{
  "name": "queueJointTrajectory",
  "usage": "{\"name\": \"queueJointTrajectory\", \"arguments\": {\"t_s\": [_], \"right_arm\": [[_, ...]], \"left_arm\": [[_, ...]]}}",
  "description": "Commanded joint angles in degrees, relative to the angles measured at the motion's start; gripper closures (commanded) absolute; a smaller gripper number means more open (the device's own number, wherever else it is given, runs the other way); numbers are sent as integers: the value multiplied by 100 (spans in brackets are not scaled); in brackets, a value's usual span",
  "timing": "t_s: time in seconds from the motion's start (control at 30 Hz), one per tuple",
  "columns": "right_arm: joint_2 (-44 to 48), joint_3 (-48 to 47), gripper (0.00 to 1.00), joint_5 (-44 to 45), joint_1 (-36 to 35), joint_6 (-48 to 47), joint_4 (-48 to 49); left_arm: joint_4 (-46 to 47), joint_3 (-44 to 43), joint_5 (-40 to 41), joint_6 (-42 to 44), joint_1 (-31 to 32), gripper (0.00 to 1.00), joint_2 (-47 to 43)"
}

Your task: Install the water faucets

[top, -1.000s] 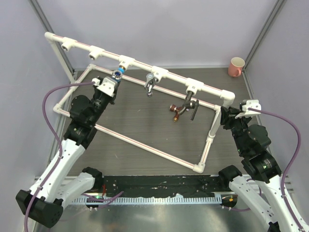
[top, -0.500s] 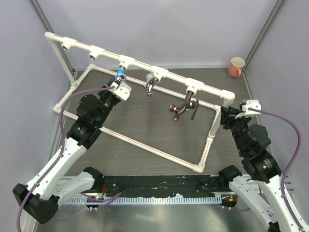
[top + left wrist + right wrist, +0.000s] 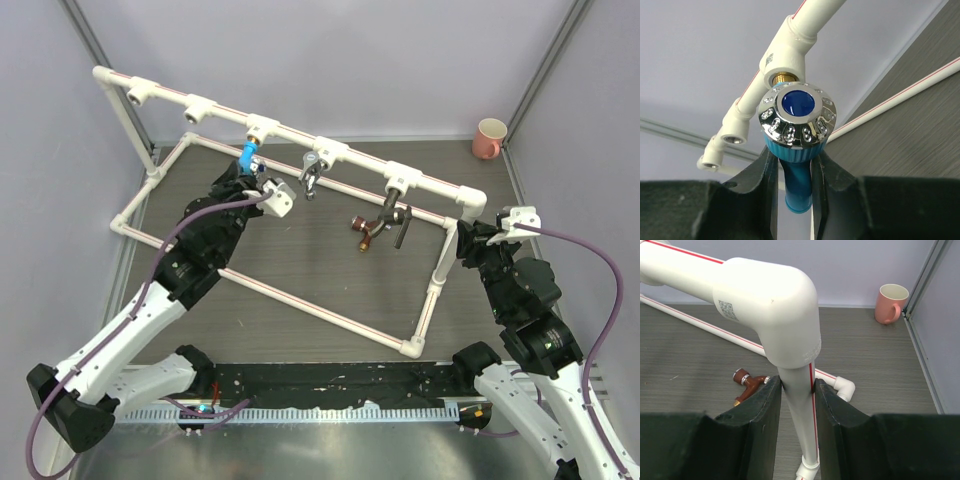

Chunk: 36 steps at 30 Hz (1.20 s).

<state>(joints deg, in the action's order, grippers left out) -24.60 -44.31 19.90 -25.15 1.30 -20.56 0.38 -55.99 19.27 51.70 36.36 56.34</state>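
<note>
Hanging from a white tee socket [image 3: 785, 52] on the raised rail, the blue-handled faucet [image 3: 797, 150] meets the socket mouth with its brass thread [image 3: 785, 77]; how deep it sits I cannot tell. The left hand [image 3: 795, 165] is closed narrowly on its blue body, probably to turn it home. Further along the rail hang the silver faucet [image 3: 312, 175] and the dark grey lever faucet [image 3: 398, 215], while the copper faucet [image 3: 362, 232] lies loose on the desk [image 3: 300, 260]. The right hand [image 3: 797, 390] clamps the upright pipe [image 3: 802, 430] just below the elbow [image 3: 770, 305], seemingly to steady the frame. Elbow and tee each carry a small printed square code, with no legible wording.
</note>
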Motion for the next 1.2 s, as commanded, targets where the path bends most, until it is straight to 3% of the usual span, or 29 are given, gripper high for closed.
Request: {"name": "queueJointTrajectory", "arguments": {"t_s": [0.0, 0.4, 0.53, 0.73, 1.0, 1.1, 1.17], "right_arm": [[17, 81, 73, -1138, -280, 327, -230], [52, 116, 73, -1085, -307, 318, -212], [61, 107, 73, -1059, -315, 318, -229], [61, 99, 74, -1058, -315, 318, -238], [69, 98, 73, -1058, -315, 318, -247], [69, 107, 74, -1059, -307, 327, -238], [87, 99, 73, -1067, -315, 327, -247]], "left_arm": [[-338, 26, 708, 726, 230, 93, 404], [409, 395, 1782, 2194, 714, 90, 747], [655, 475, 1835, 2292, 750, 84, 747], [840, 527, 1800, 2195, 741, 52, 642], [885, 545, 1686, 1721, 741, 30, 405], [858, 527, 1624, 1440, 741, 44, 326], [928, 545, 1642, 1211, 732, 66, 299]]}}
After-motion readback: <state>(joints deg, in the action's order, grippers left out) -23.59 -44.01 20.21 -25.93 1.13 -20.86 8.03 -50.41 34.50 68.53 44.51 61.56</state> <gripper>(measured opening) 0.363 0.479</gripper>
